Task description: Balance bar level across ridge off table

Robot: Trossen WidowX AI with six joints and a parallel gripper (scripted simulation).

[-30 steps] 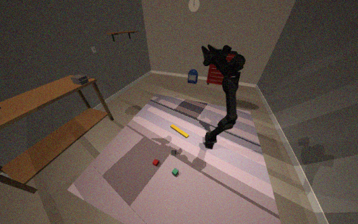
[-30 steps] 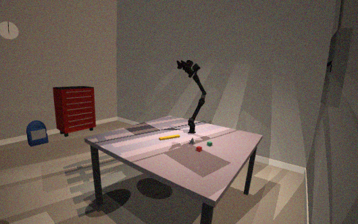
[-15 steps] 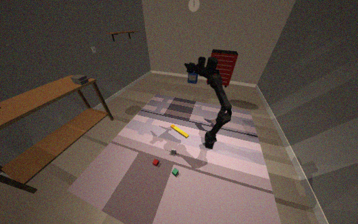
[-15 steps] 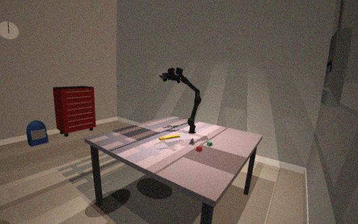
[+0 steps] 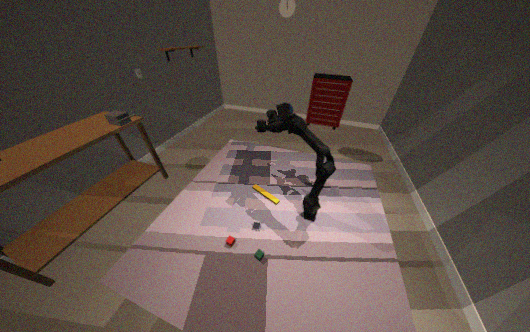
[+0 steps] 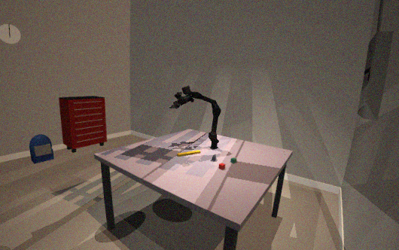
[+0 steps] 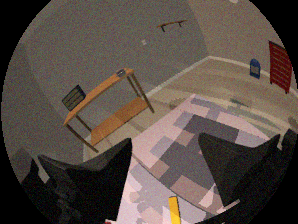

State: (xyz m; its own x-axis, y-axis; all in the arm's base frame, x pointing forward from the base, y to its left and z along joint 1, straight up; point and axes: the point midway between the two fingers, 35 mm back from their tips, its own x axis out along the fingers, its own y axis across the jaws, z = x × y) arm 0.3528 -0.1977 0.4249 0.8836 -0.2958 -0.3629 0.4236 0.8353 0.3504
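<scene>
With the black parallel-jaw gripper high, partly open and empty, lower it over the middle of the flat yellow bar lying on the table near the small dark ridge, jaws squared across its width.

Wrist view cuts off the bar partly.
</scene>
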